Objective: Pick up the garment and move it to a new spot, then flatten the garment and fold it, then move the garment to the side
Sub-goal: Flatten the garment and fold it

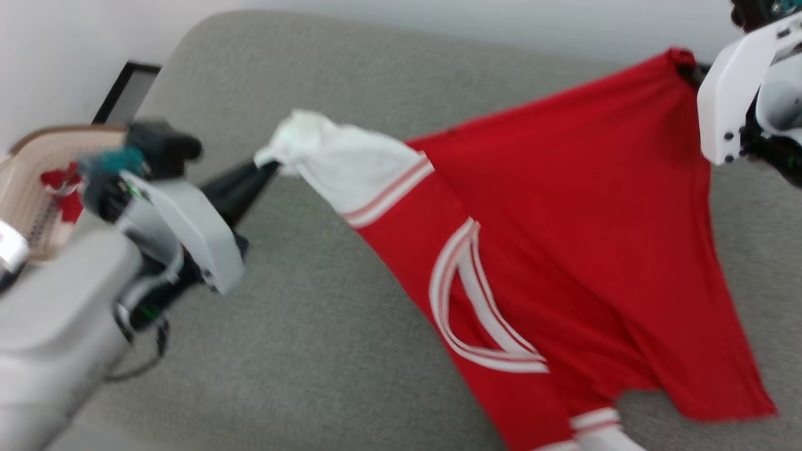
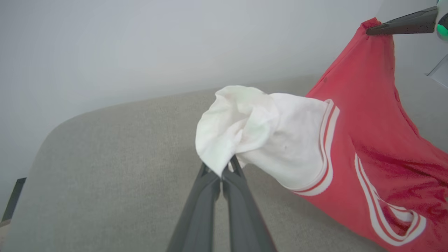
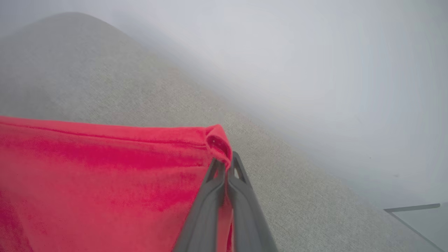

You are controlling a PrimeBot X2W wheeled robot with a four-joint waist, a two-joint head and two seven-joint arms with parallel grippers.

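Note:
The garment, a red jersey with white sleeves and a striped V-collar, hangs stretched above the grey cushioned surface, collar facing me. My left gripper is shut on the bunched white sleeve at the left. At the upper right my right gripper is shut on a red corner of the garment. The second white sleeve droops at the bottom edge. The lettering is hidden.
A beige basket holding something red stands at the far left beside the cushioned surface. A pale wall runs behind. A dark frame edge leans by the wall at the upper left.

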